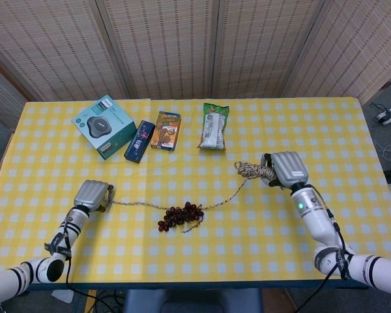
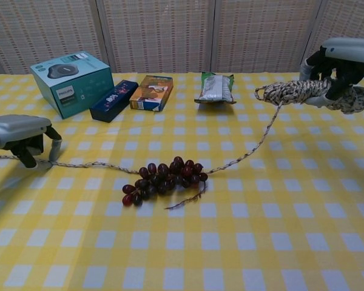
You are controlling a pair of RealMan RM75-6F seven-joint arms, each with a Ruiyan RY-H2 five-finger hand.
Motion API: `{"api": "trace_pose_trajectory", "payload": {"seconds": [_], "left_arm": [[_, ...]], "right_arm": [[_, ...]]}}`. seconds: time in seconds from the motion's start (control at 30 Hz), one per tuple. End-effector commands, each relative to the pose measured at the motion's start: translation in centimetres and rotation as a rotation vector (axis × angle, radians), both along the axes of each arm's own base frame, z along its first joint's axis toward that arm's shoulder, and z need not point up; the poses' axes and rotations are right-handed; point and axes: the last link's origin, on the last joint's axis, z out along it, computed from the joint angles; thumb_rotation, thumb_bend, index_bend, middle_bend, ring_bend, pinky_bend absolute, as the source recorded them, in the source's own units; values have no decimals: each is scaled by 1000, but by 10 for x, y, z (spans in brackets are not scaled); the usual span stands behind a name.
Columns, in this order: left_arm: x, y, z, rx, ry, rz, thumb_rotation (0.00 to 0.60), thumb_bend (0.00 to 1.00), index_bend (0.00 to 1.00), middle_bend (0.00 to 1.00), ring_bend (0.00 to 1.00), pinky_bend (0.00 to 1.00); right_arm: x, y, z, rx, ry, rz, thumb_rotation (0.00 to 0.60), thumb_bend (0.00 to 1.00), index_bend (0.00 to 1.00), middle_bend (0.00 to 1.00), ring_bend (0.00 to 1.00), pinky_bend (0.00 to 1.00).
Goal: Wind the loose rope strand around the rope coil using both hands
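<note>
My right hand (image 1: 285,168) (image 2: 346,57) grips the speckled rope coil (image 1: 254,171) (image 2: 294,91) and holds it above the table at the right. From the coil a loose strand (image 1: 231,192) (image 2: 261,136) drops to the cloth, runs left past the grapes and ends beside my left hand (image 1: 93,193) (image 2: 18,133). That hand sits low over the strand's far end (image 2: 79,163). Its fingers (image 2: 53,150) are apart and point down, straddling the strand, which still lies flat on the cloth.
A bunch of dark grapes (image 1: 180,215) (image 2: 161,179) lies on the strand at the middle. Along the back stand a teal box (image 1: 104,126), a dark blue box (image 1: 139,140), an orange box (image 1: 166,130) and a green snack bag (image 1: 214,126). The yellow checked table (image 1: 247,248) extends beneath my arms.
</note>
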Motion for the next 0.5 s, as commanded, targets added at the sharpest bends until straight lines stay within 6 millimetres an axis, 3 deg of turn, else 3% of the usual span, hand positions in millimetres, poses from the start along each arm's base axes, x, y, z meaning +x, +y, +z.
{"api": "trace_pose_trajectory", "payload": {"seconds": [0.03, 0.5], "left_arm": [[0, 0, -1, 0, -1, 0, 600, 363, 710, 1000, 1000, 1000], [0, 3, 4, 9, -25, 16, 600, 375, 754, 1000, 1000, 1000]], "right_arm": [[-1, 0, 0, 1, -1, -3, 600, 505, 733, 608, 502, 614], [-4, 0, 0, -1, -14, -14, 600, 502, 738, 608, 502, 614]]}}
